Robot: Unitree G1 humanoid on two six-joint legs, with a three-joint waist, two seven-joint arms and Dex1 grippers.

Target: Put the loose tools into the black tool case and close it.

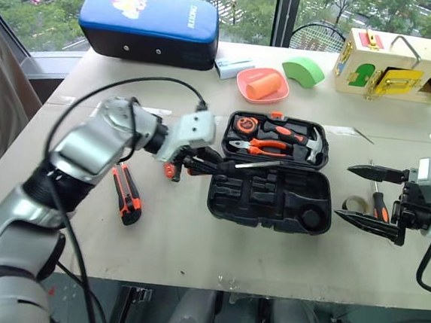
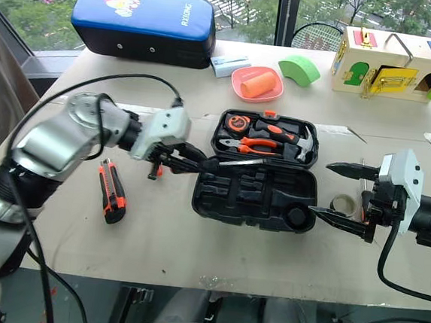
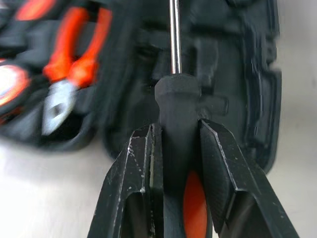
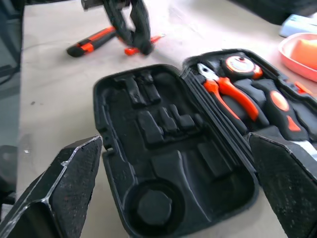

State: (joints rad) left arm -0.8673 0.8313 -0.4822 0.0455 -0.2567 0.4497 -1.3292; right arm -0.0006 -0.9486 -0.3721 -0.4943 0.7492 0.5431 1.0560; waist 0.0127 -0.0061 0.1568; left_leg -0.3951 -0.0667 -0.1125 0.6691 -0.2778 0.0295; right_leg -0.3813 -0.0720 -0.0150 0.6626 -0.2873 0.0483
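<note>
A: How is my left gripper [image 1: 200,162] sitting?
B: I'm clamping a screwdriver [image 3: 174,114], shaft reaching over the black tool case [image 1: 272,204].
A: Right gripper [image 1: 363,196]?
B: I'm holding it wide, just beside the case edge.

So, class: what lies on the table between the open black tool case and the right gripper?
In the left eye view, a tape roll and a screwdriver lie between the black tool case and the open right gripper.

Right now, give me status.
Left gripper shut on screwdriver, over open black tool case. Right gripper open, empty. Utility knife, tape roll on table. Nothing blocking.
</note>
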